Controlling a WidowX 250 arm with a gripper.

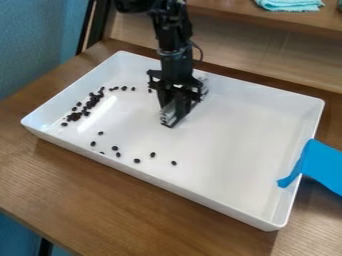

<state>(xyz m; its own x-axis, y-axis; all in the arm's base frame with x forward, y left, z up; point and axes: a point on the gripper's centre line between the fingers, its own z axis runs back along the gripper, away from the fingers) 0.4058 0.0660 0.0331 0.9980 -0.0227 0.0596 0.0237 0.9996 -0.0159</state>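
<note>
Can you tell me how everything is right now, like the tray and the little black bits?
Tray: lying flat, bits inside
Black bits: many bunched near one end, others scattered
Gripper: pointing down inside the tray, silvery piece on it; can't tell if it touches the bottom
Blue strip: draped over the tray's short side
Turquoise cloth: lying on the shelf

We see a brown wood-grain table (100, 200) with a large white rectangular tray (167, 186) lying directly on it.
</note>
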